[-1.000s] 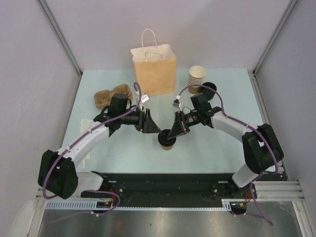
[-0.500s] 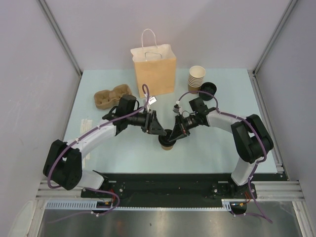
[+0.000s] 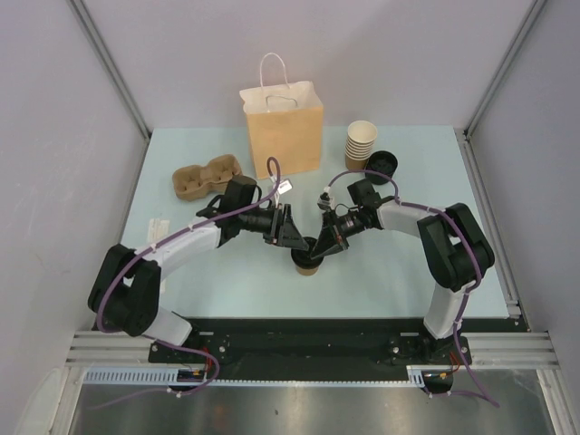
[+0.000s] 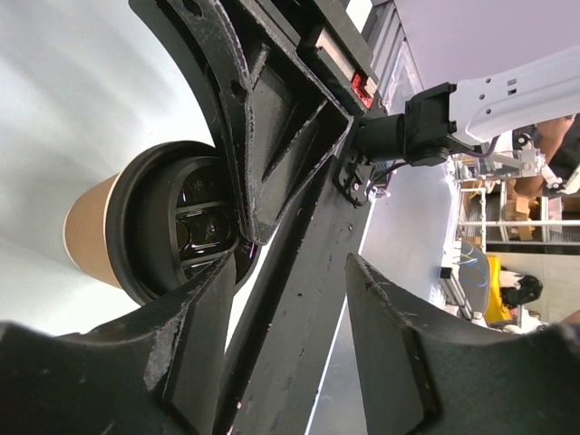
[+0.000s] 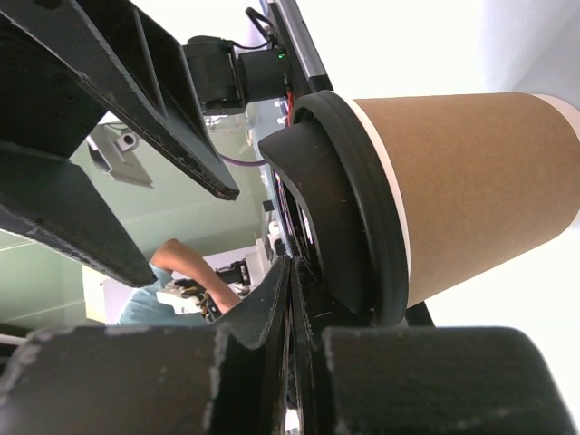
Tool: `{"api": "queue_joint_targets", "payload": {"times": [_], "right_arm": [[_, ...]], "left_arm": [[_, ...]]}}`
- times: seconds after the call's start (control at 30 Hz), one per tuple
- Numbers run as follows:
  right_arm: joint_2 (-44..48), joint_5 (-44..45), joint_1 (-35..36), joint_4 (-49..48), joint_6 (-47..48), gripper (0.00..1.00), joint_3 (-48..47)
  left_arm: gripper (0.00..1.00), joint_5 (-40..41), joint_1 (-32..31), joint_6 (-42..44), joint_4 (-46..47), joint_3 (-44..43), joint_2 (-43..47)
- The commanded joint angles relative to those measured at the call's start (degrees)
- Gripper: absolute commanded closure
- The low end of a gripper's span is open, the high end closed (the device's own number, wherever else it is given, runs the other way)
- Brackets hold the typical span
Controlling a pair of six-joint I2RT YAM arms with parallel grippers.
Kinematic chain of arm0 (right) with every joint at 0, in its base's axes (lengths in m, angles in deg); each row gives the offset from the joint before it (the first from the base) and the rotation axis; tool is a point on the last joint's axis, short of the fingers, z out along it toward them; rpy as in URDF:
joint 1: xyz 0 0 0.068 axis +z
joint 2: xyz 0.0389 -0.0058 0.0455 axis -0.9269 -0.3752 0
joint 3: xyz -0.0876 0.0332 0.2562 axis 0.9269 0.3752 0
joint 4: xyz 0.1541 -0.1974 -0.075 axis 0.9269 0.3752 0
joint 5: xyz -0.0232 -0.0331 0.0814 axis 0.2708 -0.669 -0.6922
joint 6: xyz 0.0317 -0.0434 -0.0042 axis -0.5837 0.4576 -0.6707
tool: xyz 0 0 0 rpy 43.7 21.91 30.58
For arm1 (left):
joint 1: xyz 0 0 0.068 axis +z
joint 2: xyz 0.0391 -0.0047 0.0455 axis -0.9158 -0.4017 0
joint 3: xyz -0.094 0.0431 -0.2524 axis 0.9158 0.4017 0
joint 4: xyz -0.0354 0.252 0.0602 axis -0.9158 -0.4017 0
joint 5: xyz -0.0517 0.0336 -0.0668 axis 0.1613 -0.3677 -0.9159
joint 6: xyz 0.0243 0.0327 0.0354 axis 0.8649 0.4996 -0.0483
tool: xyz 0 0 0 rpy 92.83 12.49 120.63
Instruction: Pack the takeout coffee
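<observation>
The takeout coffee (image 3: pixel 309 264) is a small brown paper cup with a black lid, standing upright on the table in front of the paper bag (image 3: pixel 284 129). My right gripper (image 3: pixel 320 246) is shut, its fingertips resting on the top of the lid (image 5: pixel 349 208); the brown cup wall (image 5: pixel 471 186) shows beside them. Just left of the lid is my left gripper (image 3: pixel 294 238). It stands open, and in the left wrist view one finger (image 4: pixel 195 335) lies by the lid's rim (image 4: pixel 149 227). Nothing sits between the left jaws.
A brown paper bag with handles stands open at the back centre. A stack of lidless tan cups (image 3: pixel 360 143) and loose black lids (image 3: pixel 381 164) sit at the back right. A pulp cup carrier (image 3: pixel 206 175) lies at the back left.
My left gripper has swung right, up to the cup's lid, with its jaws narrowing. The right gripper has stayed on the lid while its arm folded inward.
</observation>
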Motion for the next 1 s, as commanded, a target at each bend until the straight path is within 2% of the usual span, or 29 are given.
{"api": "queue_joint_targets", "payload": {"times": [0.0,0.17,0.53,0.97], "right_arm": [[-3.0,7.94,-0.65,0.98,1.32,0.93,0.09],[-3.18,8.2,-0.56,0.72,1.14,0.94,0.09],[-4.67,9.7,0.5,2.3,2.72,0.97,0.09],[-7.84,10.58,0.49,2.65,3.6,0.99,0.09]], "left_arm": [[0.45,-4.48,-0.47,-2.27,5.43,0.16,-1.46],[0.51,-5.28,-1.09,-4.03,7.82,0.16,-3.31],[0.62,-2.56,-1.09,-3.51,6.59,0.07,-8.85],[0.69,-1.41,0.14,-3.94,5.27,1.83,-12.71]]}}
